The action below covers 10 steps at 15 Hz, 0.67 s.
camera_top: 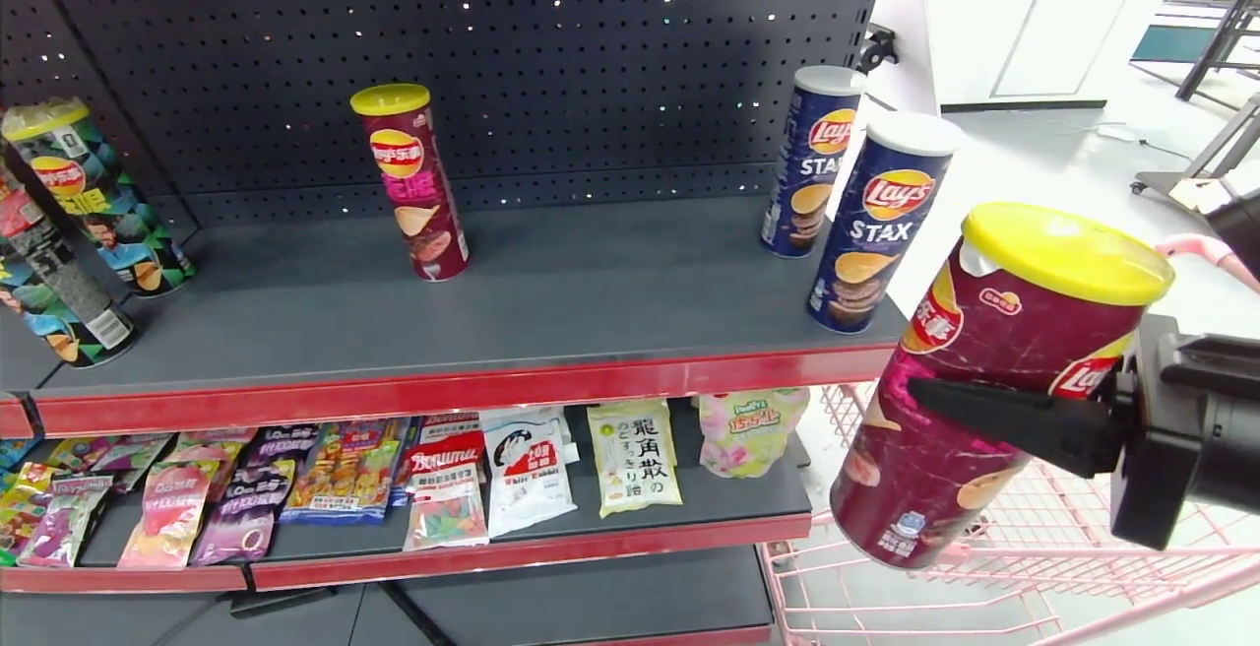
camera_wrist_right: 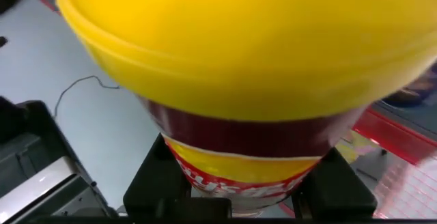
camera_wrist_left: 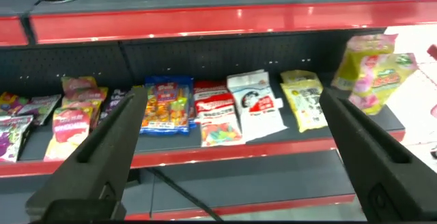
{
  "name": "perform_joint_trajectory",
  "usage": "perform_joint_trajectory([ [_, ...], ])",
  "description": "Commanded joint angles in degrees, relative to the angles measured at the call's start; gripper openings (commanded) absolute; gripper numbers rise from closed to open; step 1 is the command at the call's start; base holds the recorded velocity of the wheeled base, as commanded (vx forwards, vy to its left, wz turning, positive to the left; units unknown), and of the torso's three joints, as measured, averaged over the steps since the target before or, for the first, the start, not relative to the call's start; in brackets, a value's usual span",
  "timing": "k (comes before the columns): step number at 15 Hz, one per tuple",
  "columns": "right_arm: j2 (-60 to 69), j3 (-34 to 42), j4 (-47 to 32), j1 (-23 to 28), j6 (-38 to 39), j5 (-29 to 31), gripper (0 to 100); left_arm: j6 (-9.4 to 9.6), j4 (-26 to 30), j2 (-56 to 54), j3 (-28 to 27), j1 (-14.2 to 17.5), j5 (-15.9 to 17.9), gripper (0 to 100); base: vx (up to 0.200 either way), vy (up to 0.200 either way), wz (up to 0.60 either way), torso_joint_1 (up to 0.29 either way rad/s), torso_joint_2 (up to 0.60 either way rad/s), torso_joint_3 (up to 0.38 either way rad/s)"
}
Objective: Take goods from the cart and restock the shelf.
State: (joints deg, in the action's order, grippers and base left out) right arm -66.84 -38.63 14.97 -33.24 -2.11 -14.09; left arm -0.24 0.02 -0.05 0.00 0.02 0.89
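Note:
My right gripper (camera_top: 1024, 410) is shut on a maroon chip can with a yellow lid (camera_top: 994, 380), held tilted in the air over the pink cart (camera_top: 984, 567), to the right of the shelf's end. In the right wrist view the can's yellow lid (camera_wrist_right: 252, 39) looms close and the fingers (camera_wrist_right: 160, 183) clamp its maroon body. The upper shelf board (camera_top: 610, 291) carries a matching maroon can (camera_top: 413, 183) in the middle and two dark blue cans (camera_top: 876, 223) at its right end. My left gripper (camera_wrist_left: 232, 156) is open, facing the lower shelf's snack bags (camera_wrist_left: 246, 111).
Patterned cans (camera_top: 89, 193) stand at the upper shelf's left end. The lower shelf (camera_top: 532, 552) holds a row of flat snack bags (camera_top: 532, 469). A wide bare stretch of the upper board lies between the maroon can and the blue cans. Open floor lies to the right.

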Motion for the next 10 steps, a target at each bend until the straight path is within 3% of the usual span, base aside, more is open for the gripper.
perform_joint_trajectory([
  [1, -0.2, 0.1, 0.0, -0.9, -0.1, 0.0, 0, -0.02, 0.0, 0.0, 0.0, 0.1, 0.0, 100, 0.0, 0.2, 0.0, 0.002, 0.0, 0.002],
  [10, 0.4, 0.2, 0.0, -1.5, -0.1, 0.1, 0, -0.02, 0.0, 0.0, 0.0, 0.1, 0.0, 100, 0.0, 0.2, 0.0, 0.001, 0.0, 0.003],
])
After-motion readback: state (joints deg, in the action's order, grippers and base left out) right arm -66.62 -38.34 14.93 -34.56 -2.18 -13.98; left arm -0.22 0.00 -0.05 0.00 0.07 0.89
